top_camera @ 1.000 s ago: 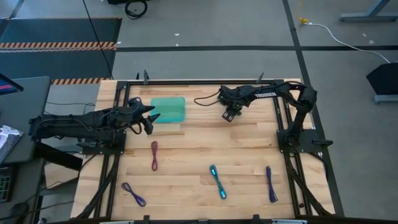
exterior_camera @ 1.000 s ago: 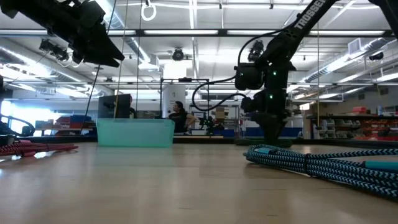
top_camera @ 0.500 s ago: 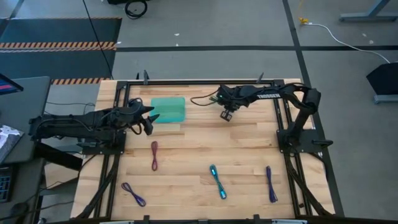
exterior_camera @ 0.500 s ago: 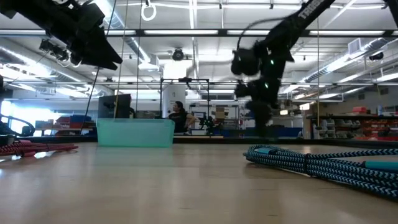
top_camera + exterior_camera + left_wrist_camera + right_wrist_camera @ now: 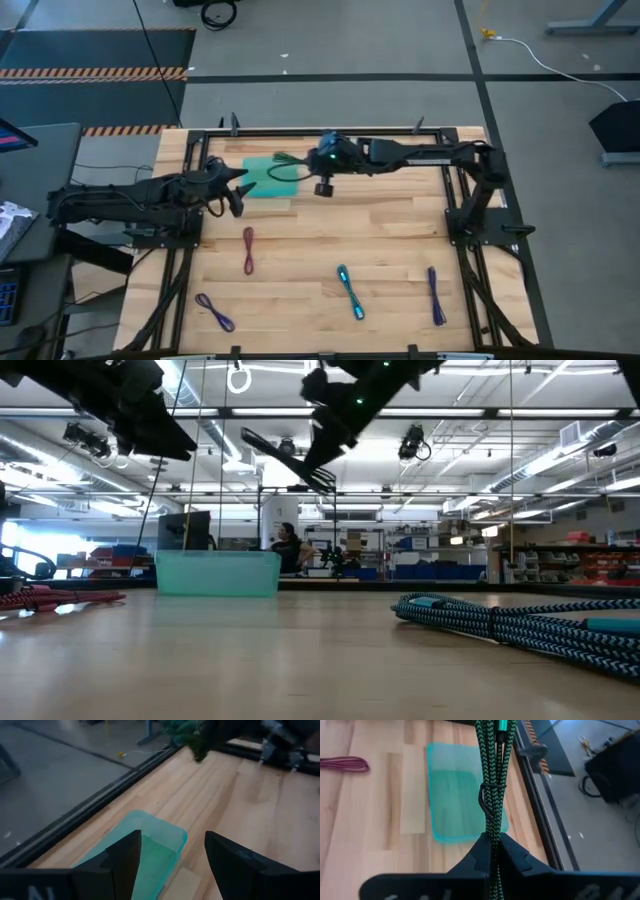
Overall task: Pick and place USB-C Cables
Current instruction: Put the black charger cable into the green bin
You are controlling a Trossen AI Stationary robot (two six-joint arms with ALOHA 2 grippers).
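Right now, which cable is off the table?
The dark green cable, pinched in the right gripper above the teal tray. The maroon cable, teal-blue cable and both purple cables lie flat on the wood.

Tray [image 5: 262, 178] at table's [image 5: 400, 240] far left; left gripper [image 5: 238, 195] just beside tray's near-left corner. Right gripper [image 5: 312, 170] above tray's right edge, cable bundle [image 5: 287, 165] pinched in it, hanging over tray. Second cable [image 5: 248, 249] on table nearer than tray. Third cable [image 5: 350, 292] right of it, toward near edge. Fourth cable [image 5: 215, 313] at near left corner, fifth cable [image 5: 436, 295] near right.
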